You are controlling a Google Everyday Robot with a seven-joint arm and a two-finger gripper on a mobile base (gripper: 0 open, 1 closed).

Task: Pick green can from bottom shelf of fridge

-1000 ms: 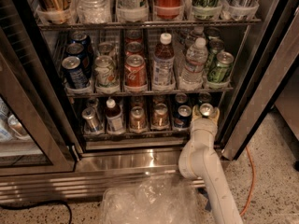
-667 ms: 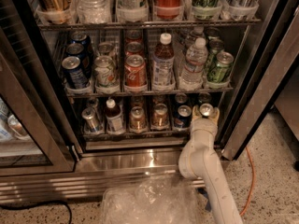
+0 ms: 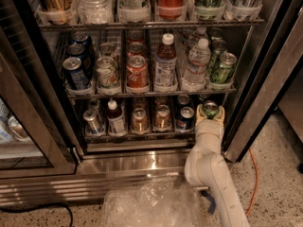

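Observation:
The green can [image 3: 210,109], with its silver top showing, is held tilted and lifted at the right end of the bottom shelf [image 3: 142,135] of the fridge [image 3: 142,162]. My gripper [image 3: 210,113] reaches in from the lower right on a pale arm. Its fingers [image 3: 201,115] sit on either side of the can and are shut on it. The can's green body shows between the fingers.
The bottom shelf also holds a dark can [image 3: 185,118], brown cans [image 3: 162,117] and a bottle [image 3: 115,117]. Another green can [image 3: 222,67] stands on the shelf above. The dark door frame [image 3: 265,98] is close on the right. Crumpled plastic [image 3: 151,205] and an orange cable [image 3: 255,178] lie on the floor.

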